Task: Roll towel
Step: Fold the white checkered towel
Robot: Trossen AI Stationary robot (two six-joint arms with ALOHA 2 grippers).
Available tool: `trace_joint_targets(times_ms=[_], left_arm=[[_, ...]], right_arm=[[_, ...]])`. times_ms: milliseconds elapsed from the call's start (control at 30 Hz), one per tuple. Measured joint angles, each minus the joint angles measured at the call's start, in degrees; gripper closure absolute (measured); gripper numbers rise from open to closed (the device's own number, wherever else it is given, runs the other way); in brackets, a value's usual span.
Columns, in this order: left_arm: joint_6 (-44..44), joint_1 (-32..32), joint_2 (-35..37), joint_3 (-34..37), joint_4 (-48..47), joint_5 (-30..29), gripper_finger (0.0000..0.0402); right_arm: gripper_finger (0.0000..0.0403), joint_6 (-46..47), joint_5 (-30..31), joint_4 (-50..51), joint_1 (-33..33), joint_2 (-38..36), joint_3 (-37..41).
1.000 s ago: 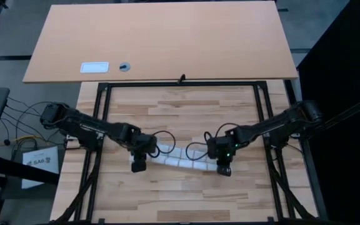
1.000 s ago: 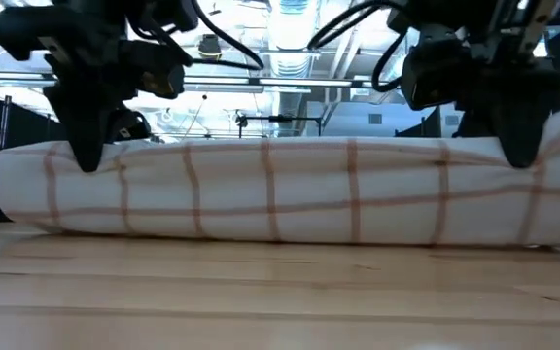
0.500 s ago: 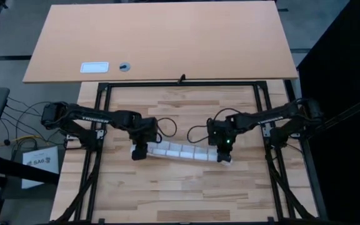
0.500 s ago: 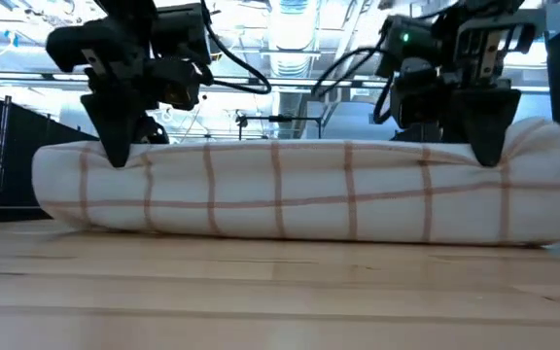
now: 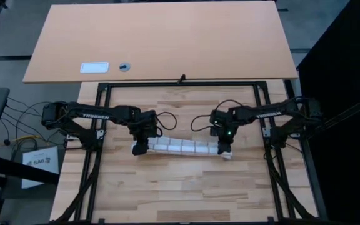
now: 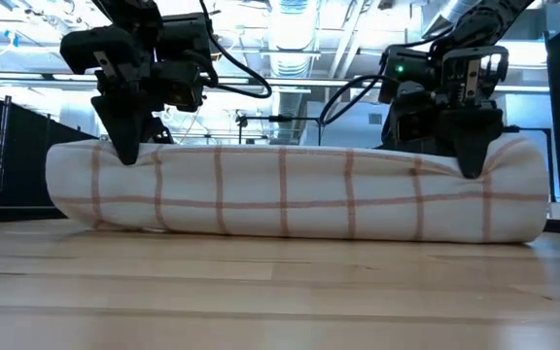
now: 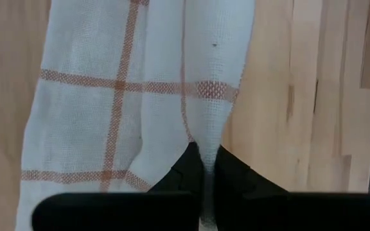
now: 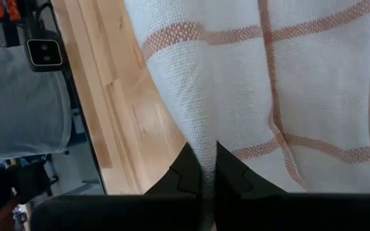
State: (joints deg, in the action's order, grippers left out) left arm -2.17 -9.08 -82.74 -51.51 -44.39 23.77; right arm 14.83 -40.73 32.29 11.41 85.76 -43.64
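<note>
The towel (image 5: 181,148) lies rolled into a long sausage across the middle of the wooden tabletop (image 5: 186,187), stretched between the two arms, its thin reddish-brown check lines wrapping round it. The left end effector (image 5: 139,147) sits right at one end of the roll, fingers pinched tight on a fold of the cloth; in the left wrist view the two dark fingertips (image 7: 184,168) close on a narrow ridge of white fabric with almost no gap between them. The right end effector (image 5: 224,150) is at the opposite end, doing the same: in the right wrist view its fingertips (image 8: 188,168) are drawn narrow around a raised pleat of the towel. From table height, the roll rests flat on the boards, plump and even, with the left end effector (image 6: 124,146) coming down onto its top edge on one side and the right end effector (image 6: 472,160) pressing down into the top on the other, so the cloth dips slightly beneath it. Both arms reach inward from the outer sides of the frame. Beyond the work surface, well away from both end effectors, a larger desk (image 5: 161,37) carries a small white card (image 5: 94,67) with a little round object (image 5: 125,65) just beside it.
</note>
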Motion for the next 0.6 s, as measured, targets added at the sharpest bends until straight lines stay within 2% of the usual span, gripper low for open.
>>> trace_joint_targets(times_ms=[433, 600], left_arm=[[0.2, 0.0, 0.0, 0.0, 0.2, 0.0, 0.0402], [0.2, 0.0, 0.0, 0.0, 0.3, 0.0, 0.0402]], right_arm=[[0.0403, -1.2, -1.8, 0.0, 2.4, 0.0, 0.0], [0.0403, -1.2, -6.6, 0.0, 3.5, 0.0, 0.0]])
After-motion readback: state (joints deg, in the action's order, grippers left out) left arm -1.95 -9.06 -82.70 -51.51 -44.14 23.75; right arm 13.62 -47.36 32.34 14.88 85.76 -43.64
